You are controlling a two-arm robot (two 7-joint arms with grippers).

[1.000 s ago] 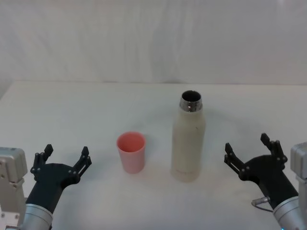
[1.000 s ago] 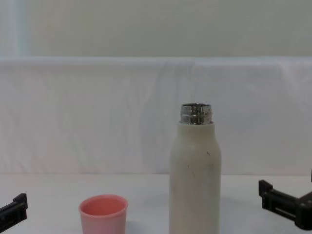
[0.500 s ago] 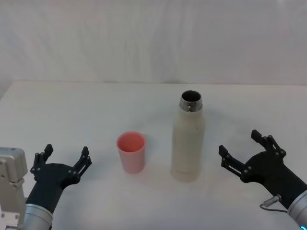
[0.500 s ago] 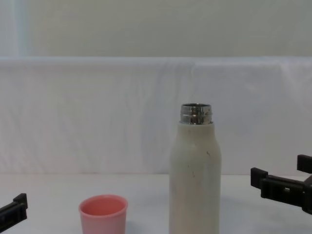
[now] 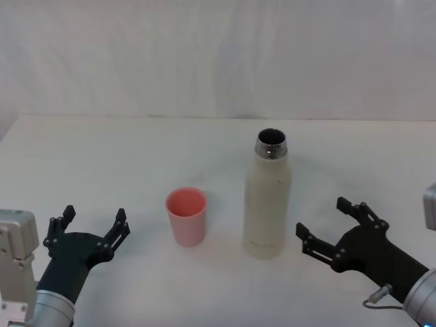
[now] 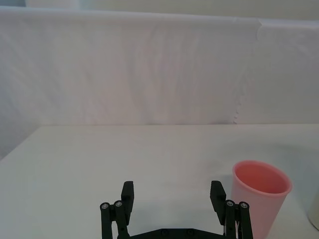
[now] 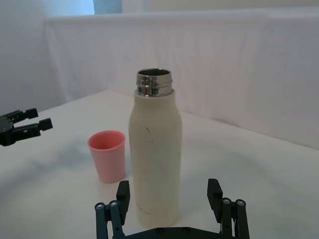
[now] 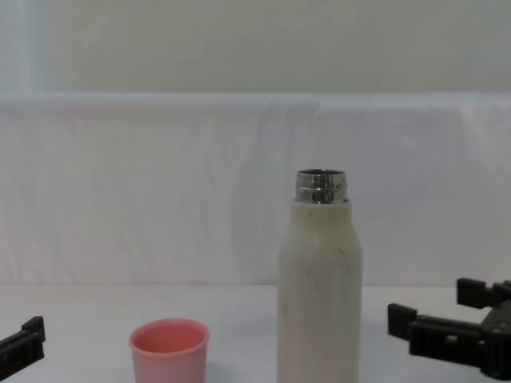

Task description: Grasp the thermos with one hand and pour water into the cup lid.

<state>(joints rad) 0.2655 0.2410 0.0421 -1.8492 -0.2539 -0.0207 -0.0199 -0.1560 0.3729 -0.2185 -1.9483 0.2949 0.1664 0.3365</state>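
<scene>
Cream thermos (image 5: 267, 201) ungrasped, pink cup lid (image 5: 186, 216) unfilled.
Right end effector (image 5: 325, 229) spread beside it; left end effector (image 5: 91, 228) spread, parked.

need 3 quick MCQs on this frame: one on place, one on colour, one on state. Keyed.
1. Where is the cup lid relative to the thermos?
A. on the robot's left of it
B. on the robot's right of it
C. on top of it

2. What colour is the cup lid?
A. blue
B. salmon pink
C. green

3. The right gripper is:
A. shut on the thermos
B. open, beside the thermos, not touching
C. holding the cup lid

Key: 1 A, the head view shows it on the thermos's left. 2 B, pink in every view. 3 B, its fingers are spread with a gap to the thermos.
</scene>
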